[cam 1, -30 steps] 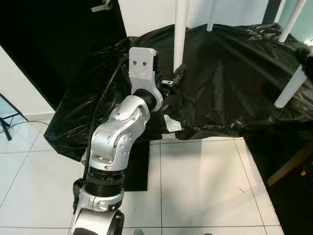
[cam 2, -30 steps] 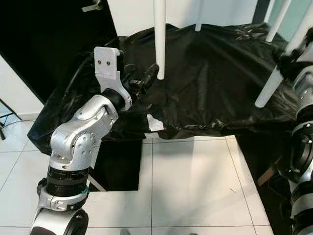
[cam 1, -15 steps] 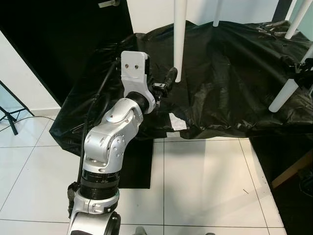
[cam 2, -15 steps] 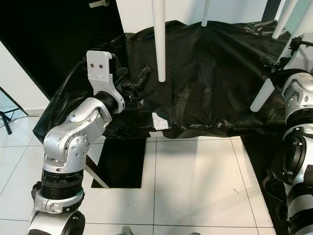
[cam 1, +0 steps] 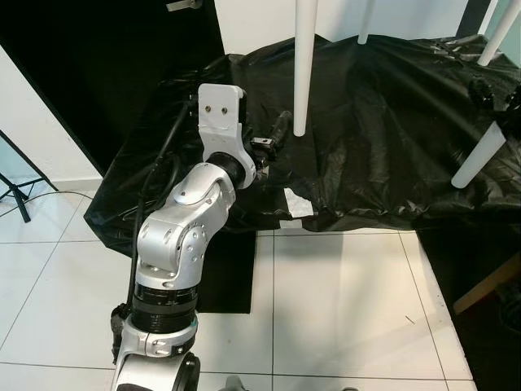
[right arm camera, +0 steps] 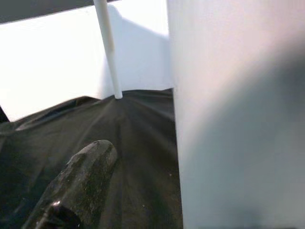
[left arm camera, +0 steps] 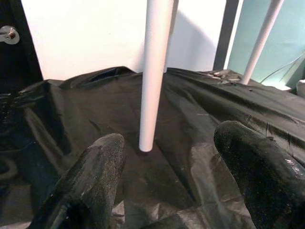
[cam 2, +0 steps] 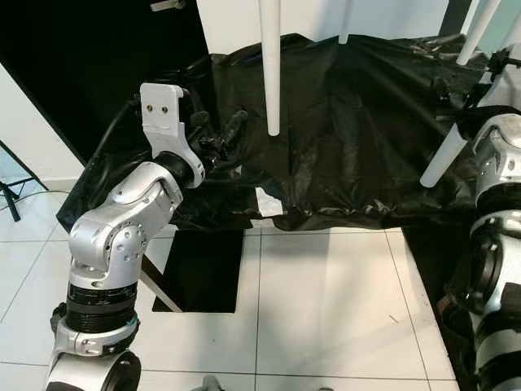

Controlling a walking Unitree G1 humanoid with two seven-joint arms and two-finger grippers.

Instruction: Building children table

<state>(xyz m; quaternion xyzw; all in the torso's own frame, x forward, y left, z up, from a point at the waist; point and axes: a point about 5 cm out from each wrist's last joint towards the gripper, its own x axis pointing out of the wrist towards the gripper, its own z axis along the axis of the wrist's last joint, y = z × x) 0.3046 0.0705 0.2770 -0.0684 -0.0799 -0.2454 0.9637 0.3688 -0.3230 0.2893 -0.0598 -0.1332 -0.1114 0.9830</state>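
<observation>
A children's table stands upright on a black plastic sheet (cam 1: 391,122), its white legs pointing down. My left gripper (cam 1: 275,134) is open just left of the near-left leg (cam 1: 301,65), a small gap away; the left wrist view looks at this leg (left arm camera: 153,71) from between both fingers. My right gripper (cam 2: 466,102) is at the near-right leg (cam 1: 482,153). In the right wrist view this leg (right arm camera: 238,119) is very close, one finger (right arm camera: 88,164) stands well apart from it, and the other finger is hidden.
Two more white legs (cam 1: 364,20) (cam 1: 496,32) rise at the back. A white corner (cam 1: 299,204) shows under the sheet's front edge. A black mat (cam 1: 228,277) lies on the white tiles, a tripod foot (cam 1: 12,191) at left, a wooden bar (cam 1: 488,285) at right.
The camera has shifted a little. My left gripper has drawn back slightly from the near-left leg, which it nearly touched a second ago. The right gripper stays at the near-right leg.
</observation>
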